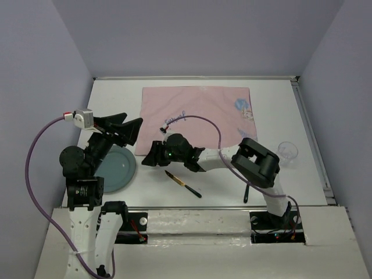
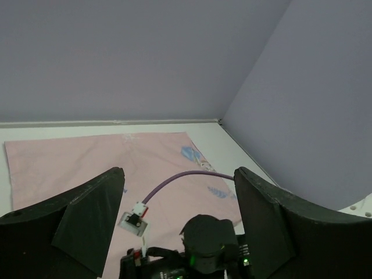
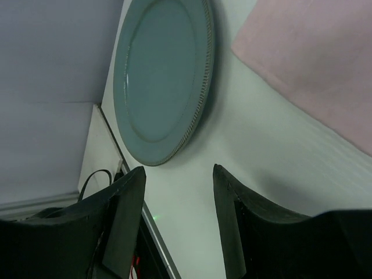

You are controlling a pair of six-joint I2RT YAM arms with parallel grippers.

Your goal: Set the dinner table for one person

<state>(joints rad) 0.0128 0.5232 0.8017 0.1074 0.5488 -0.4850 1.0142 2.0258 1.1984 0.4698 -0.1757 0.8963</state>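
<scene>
Status at this frame:

- The desk (image 1: 116, 99) filled the top view, white, carrying everything. Pink placemat (image 1: 197, 113) lay flat at the far centre with nothing set on it.
- Teal plate (image 1: 119, 168) sat flat at the near left, just off the placemat's near-left corner and partly under the left arm.
- Knife (image 1: 183, 183) lay on bare desk near the middle and the glass (image 1: 287, 151) stood far right. There was also a slim dark utensil (image 1: 246, 192) by the right arm's base, but we could not tell what it was.
- Right end effector (image 1: 148, 157) was stretched across to the left, fingers partly open, holding nothing. The wrist view showed the plate's beaded rim just ahead of the gap.
- Left end effector (image 1: 132, 125) hung above the plate's far edge, wide open and also empty, looking out over the placemat.

We judged the step as plate pickup by the right arm, with nothing placed yet.

How we'd do it well:
- Come in low and level, with one finger over the rim and the other under the lip.
- The plate lay flat, so the lower finger needs to wedge in. Expect the plate to skid left before it lifts.
- Close on the nearest rim arc only, not deep into the well.
- Clear the left arm first, as the two wrists were close and we saw a collision risk.
- Lift it clear, don't drag it: a dragged plate could ruck the cloth edge.
</scene>
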